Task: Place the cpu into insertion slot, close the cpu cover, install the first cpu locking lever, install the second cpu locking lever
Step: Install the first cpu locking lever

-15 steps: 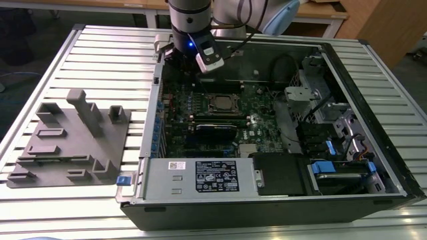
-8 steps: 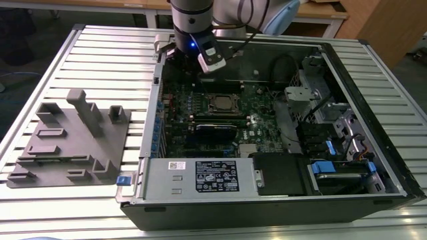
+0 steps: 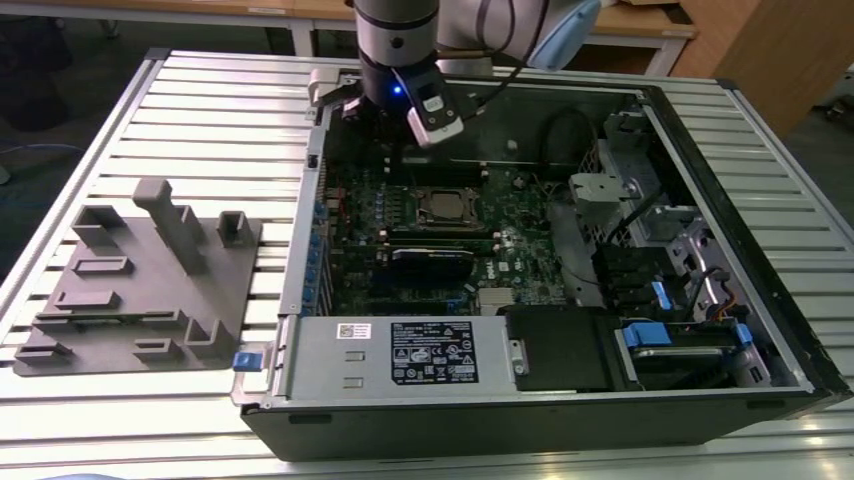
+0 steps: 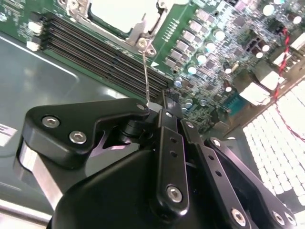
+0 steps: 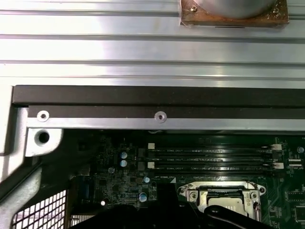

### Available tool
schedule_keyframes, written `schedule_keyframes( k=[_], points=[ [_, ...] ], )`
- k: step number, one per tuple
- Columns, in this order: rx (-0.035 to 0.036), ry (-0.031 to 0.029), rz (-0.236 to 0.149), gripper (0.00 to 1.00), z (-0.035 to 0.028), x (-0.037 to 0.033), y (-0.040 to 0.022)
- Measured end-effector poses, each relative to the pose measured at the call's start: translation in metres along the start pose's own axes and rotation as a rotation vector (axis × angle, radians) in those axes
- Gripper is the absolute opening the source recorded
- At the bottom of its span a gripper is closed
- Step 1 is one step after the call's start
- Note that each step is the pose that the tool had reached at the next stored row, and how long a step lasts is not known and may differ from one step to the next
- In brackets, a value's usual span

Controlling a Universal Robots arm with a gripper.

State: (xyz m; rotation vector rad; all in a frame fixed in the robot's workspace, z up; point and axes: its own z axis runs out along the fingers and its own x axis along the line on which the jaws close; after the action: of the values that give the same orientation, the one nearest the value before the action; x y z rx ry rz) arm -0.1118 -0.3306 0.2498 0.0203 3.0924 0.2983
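While hanging over the far side of the open computer case (image 3: 747, 260), toward the exterior view's left, reaches down with 1 arm (image 3: 395, 45) above the green circuit board (image 3: 400, 235). Beside the case on the slatted metal table (image 3: 200, 100), at that view's left, 1 grey fixture block (image 3: 147, 270), well apart from the work.

Seen in the second wrist view with the gripper (image 4: 153, 109) low over the board, jaws drawn together to almost nothing. Just at the fingertips (image 4: 136, 109): the free end of 1 thin wire cpu locking lever (image 4: 147, 76). Slants from there back to its hinge at a corner of the insertion slot (image 4: 78, 12).

Already seated in that slot, the cpu (image 4: 119, 12), with its dull silver top showing through the square window of the cpu cover (image 4: 138, 27). Lying shut and flat over the chip, that silvery frame, in both wrist views.

Just beside the slot, a row of long dark memory slots (image 5: 209, 160), between it and the case's near wall in the first wrist view. Nearer the middle of the board in the exterior view, 1 long black card with a blue edge (image 3: 430, 258), close to the slot but not touching it.
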Motion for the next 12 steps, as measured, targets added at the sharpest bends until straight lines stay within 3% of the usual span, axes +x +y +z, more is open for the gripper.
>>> schedule_keyframes(
  k=[12],
  points=[
    [0.0000,0.0003,0.000,0.11,0.0007,-0.0203,0.0002]
  ],
)
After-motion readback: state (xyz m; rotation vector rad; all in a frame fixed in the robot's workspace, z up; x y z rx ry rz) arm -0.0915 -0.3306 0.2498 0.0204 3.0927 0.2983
